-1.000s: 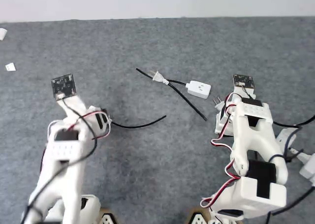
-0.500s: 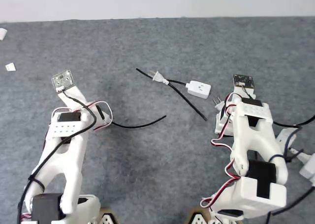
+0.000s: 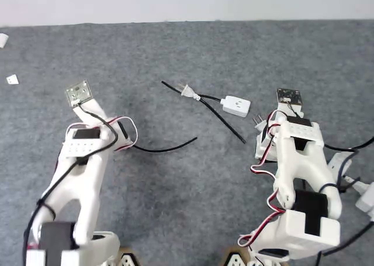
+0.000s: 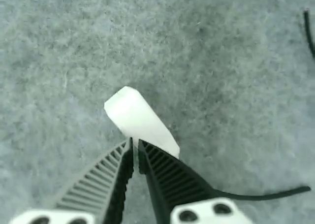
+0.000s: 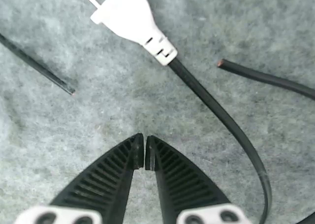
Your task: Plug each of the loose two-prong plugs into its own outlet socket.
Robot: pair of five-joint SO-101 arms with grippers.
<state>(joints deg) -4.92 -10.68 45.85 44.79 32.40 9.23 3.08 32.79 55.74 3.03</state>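
A white two-prong plug [image 3: 187, 92] on a black cord lies at the middle back of the grey carpet, with a white outlet socket [image 3: 235, 105] just right of it. A second white plug [image 5: 130, 17] with a thick black cord [image 5: 221, 115] lies ahead of my right gripper [image 5: 144, 155], which is shut and holds nothing; its prongs [image 3: 257, 121] poke out beside the right arm [image 3: 298, 143]. My left gripper [image 4: 135, 150] is shut, its tips at the near end of a white block [image 4: 140, 120]. A thin black cord [image 3: 166, 148] trails right from there.
Cut cord ends [image 5: 266, 79] lie on the carpet near the right gripper. Two small white scraps [image 3: 11, 79] sit at the far left. Loose wires and white connectors [image 3: 350, 178] hang by the right arm's base. A pale wall borders the carpet at the back.
The left arm has swung, its wrist camera shifting up and slightly right in the high view. The right arm, plugs and socket have not moved.
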